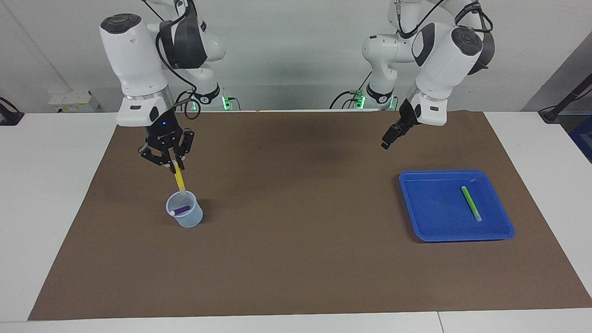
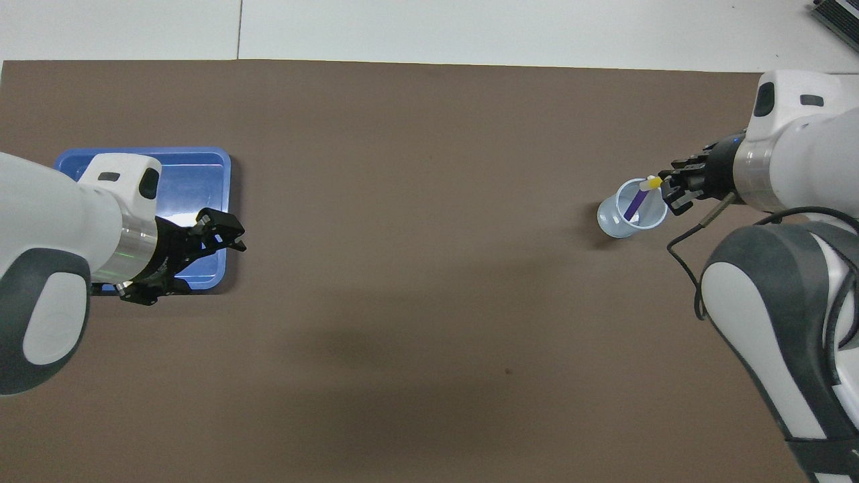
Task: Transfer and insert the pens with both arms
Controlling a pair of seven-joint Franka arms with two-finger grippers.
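Note:
My right gripper is shut on the yellow pen and holds it nearly upright. The pen's pale cap end points down, just over the rim of a clear plastic cup. In the overhead view the right gripper is beside the cup, with the yellow pen's cap over the rim. The purple pen leans inside the cup and also shows in the overhead view. The green pen lies in the blue tray. My left gripper is open and empty, in the air over the tray's edge.
A brown mat covers most of the white table. The blue tray is toward the left arm's end, the cup toward the right arm's end. In the overhead view the left arm hides the green pen.

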